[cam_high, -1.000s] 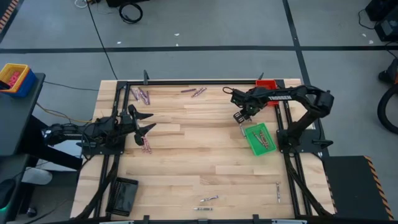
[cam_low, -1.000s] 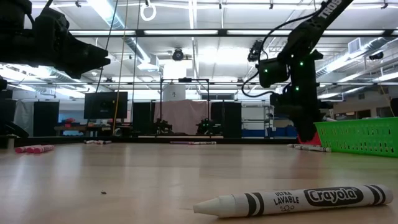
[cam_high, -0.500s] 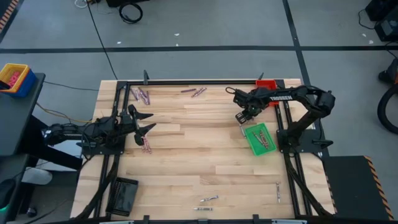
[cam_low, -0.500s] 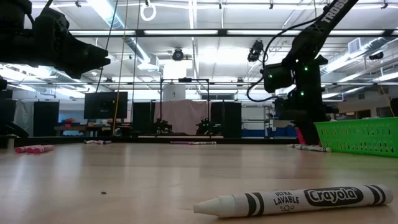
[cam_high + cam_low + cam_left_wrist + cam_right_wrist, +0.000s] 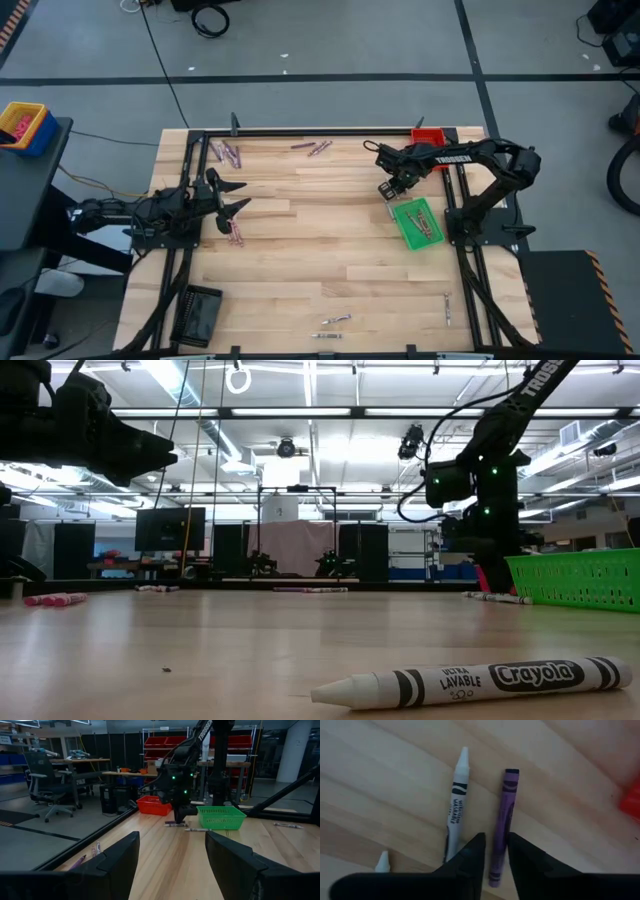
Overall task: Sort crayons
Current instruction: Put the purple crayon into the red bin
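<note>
Purple crayon [image 5: 502,822] between right gripper [image 5: 494,851] fingers (narrowly apart), left gripper [image 5: 172,865] spread wide.

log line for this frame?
stage: grasping | right gripper: down on table, fingers straddling purple crayon, white crayon beside | left gripper: open, waiting at left edge

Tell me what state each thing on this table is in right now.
Left gripper: open, empty, above the table's left side.
Right gripper: narrowly open, astride the purple crayon.
Purple crayon: lying flat on the table.
White crayon: lying flat beside it, not touching.
Green tray: holds some crayons.
Red tray: contents not visible.
</note>
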Controlling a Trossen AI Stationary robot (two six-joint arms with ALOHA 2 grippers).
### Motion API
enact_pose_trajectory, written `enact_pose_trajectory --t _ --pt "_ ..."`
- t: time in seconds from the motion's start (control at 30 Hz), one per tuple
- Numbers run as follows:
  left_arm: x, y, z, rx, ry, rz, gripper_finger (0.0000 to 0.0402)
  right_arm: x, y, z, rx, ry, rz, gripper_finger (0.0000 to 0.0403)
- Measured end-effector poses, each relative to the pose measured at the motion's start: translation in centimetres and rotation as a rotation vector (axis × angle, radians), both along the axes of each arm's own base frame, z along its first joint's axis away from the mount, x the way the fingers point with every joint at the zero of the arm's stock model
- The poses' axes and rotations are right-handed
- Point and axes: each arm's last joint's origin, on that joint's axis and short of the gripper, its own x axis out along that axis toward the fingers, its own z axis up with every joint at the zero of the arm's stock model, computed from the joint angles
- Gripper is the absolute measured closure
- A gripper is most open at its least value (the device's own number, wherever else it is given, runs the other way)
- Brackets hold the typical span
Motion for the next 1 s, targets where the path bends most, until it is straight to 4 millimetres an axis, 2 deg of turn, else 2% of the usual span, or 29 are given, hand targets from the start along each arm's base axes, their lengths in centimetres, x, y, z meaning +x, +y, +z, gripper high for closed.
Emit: enact_pose_trajectory --t 0.2,0.37,0.43,0.6,0.7,0.8,0.9,1.0 --pt "0.0 0.0 0.0 0.000 0.000 0.000 0.0162 0.0 -0.1 0.0 -0.006 0.001 -0.002 0.0382" --pt "0.0 0.0 0.0 0.000 0.000 0.000 0.0162 0.3 -0.3 0.6 -0.001 0.012 -0.008 0.0385" --pt "0.0 0.0 0.0 0.000 0.000 0.000 0.0162 0.7 -0.6 1.6 -0.006 0.008 0.000 0.0373" --pt "0.0 0.0 0.0 0.000 0.000 0.000 0.0162 1.0 -2.0 5.9 -0.060 -0.050 0.015 0.0366" --pt "0.0 0.0 0.0 0.000 0.000 0.000 0.0162 -0.1 -3.3 8.6 -0.148 -0.041 -0.037 0.0368" --pt "0.0 0.0 0.0 0.000 -0.001 0.000 0.0162 -2.1 -4.6 10.0 -0.211 -0.014 -0.143 0.0368" --pt "0.0 0.0 0.0 0.000 0.000 0.000 0.0162 -4.1 -6.1 10.3 -0.229 -0.018 -0.284 0.0368" --pt "0.0 0.0 0.0 0.000 0.000 0.000 0.0162 -5.6 -7.4 9.4 -0.215 0.009 -0.378 0.0368"
